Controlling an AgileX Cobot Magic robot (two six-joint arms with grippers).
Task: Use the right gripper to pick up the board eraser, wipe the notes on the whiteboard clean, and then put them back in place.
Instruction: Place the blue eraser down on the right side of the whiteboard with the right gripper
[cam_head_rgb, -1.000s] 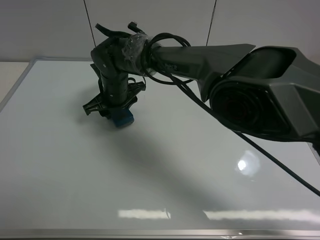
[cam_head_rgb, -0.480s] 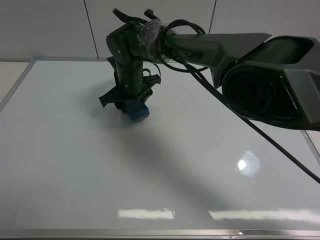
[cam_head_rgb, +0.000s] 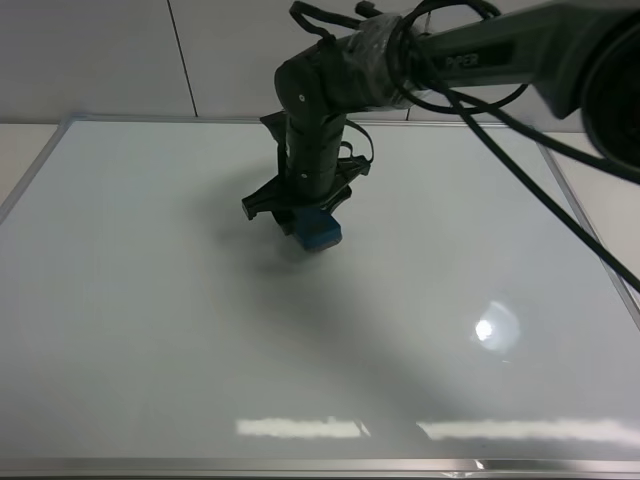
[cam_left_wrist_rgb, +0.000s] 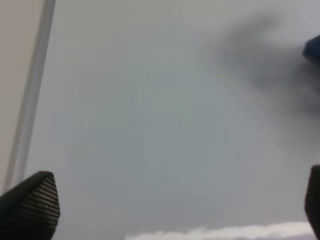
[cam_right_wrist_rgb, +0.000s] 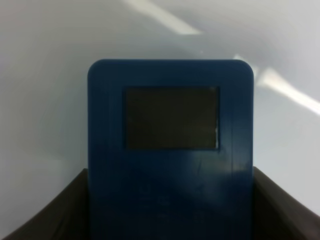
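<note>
The whiteboard fills the table and I see no notes on it. My right gripper points down over the board's upper middle and is shut on the blue board eraser, which rests on or just above the surface. In the right wrist view the eraser sits between the two fingers, its dark rectangular panel facing the camera. My left gripper is open over the board near its left frame; its fingertips show, wide apart and empty. The eraser's corner appears there.
The board's metal frame runs along the front edge and the left side. The right arm and its cables reach in from the upper right. Ceiling light glare lies on the board's right part.
My right gripper has slid to the right across the board with the eraser in it. The arm's bulky base has moved out of the view's right side.
</note>
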